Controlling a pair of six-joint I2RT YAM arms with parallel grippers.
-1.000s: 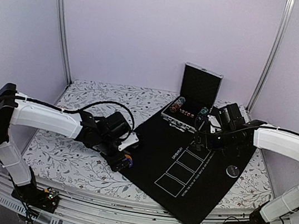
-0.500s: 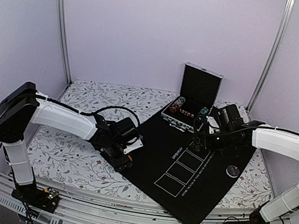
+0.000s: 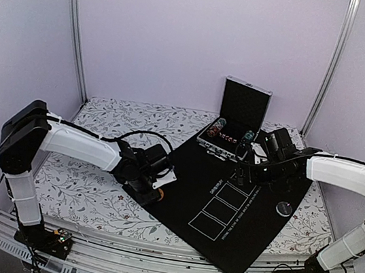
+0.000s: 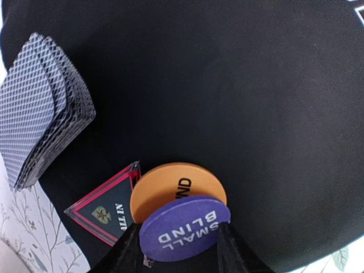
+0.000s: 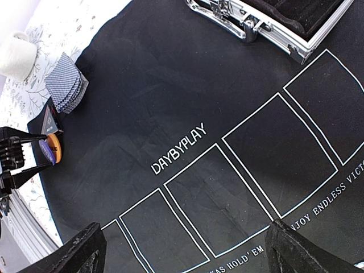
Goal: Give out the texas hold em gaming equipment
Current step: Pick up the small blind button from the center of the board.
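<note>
My left gripper (image 4: pixel 182 245) is closing on the purple "SMALL BLIND" disc (image 4: pixel 185 227) at the left corner of the black mat (image 3: pixel 226 212). Its fingers (image 4: pixel 128 250) are at the disc's two edges. The disc overlaps an orange disc (image 4: pixel 165 183) lying beside a triangular "ALL IN" marker (image 4: pixel 105 210). A fanned stack of grey-blue cards (image 4: pixel 42 131) lies just beyond. In the top view the left gripper (image 3: pixel 154 190) is low over that corner. My right gripper (image 5: pixel 190 256) hangs open above the mat's printed boxes, holding nothing. A black disc (image 3: pixel 284 208) rests on the mat's right side.
An open metal case (image 3: pixel 235 127) with striped chips (image 3: pixel 216 129) stands at the mat's far edge. A cream cup (image 5: pixel 18 54) sits on the floral cloth beyond the cards (image 5: pixel 65 85). The left gripper with the purple disc (image 5: pixel 45 151) shows at the right wrist view's left edge.
The left gripper has come down onto the mat's corner and begun closing on the purple disc. The right arm has hardly moved.
</note>
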